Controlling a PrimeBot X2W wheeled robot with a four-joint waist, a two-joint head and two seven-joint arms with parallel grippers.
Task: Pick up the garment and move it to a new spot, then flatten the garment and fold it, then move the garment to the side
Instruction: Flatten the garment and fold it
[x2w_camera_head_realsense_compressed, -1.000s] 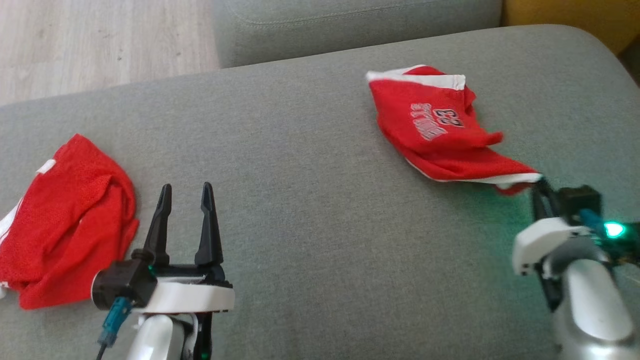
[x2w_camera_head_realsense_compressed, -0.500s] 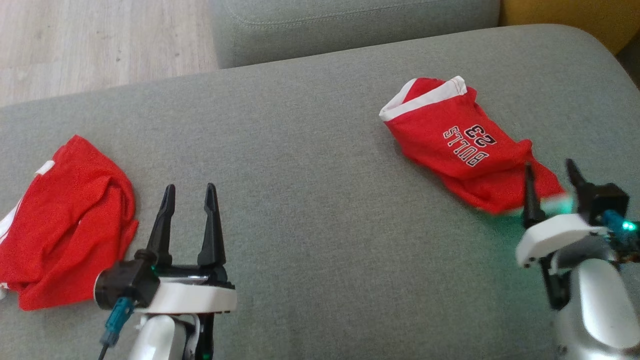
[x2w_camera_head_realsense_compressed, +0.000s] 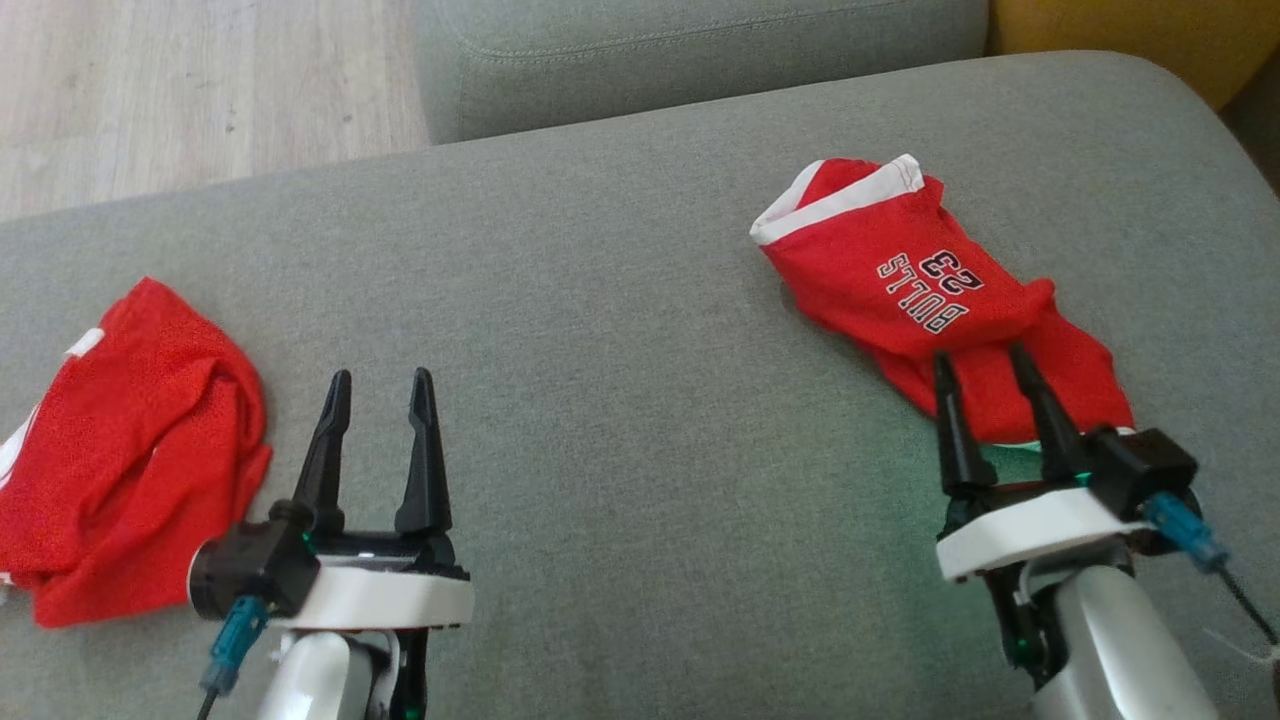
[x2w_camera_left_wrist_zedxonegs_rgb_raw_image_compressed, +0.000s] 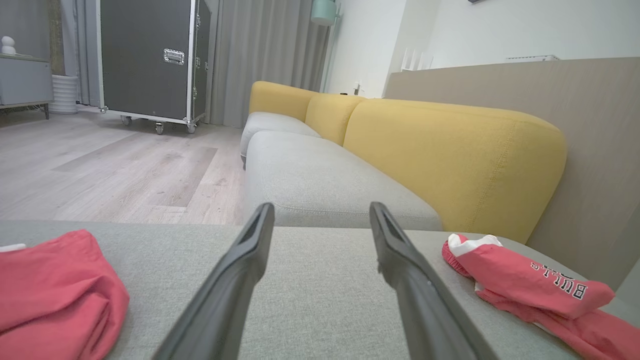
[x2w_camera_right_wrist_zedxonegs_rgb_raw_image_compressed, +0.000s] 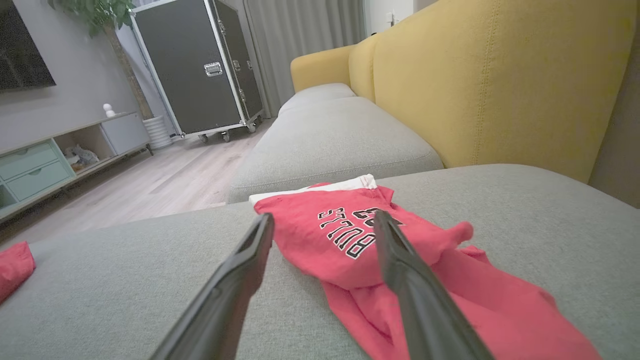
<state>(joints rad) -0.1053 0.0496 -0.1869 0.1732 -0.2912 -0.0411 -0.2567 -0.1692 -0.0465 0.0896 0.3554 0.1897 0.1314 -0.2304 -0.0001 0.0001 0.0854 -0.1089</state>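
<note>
While empty, right claw (x2w_camera_head_realsense_compressed: 979, 356) (splayed) over garment (x2w_camera_head_realsense_compressed: 880, 275)

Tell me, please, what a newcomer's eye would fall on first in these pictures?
Most striking is the red jersey printed BULLS 23, crumpled at the right of the grey sofa cushion, with the open right gripper at its near edge. A second red garment lies bunched at the far left, beside the open left gripper.
</note>
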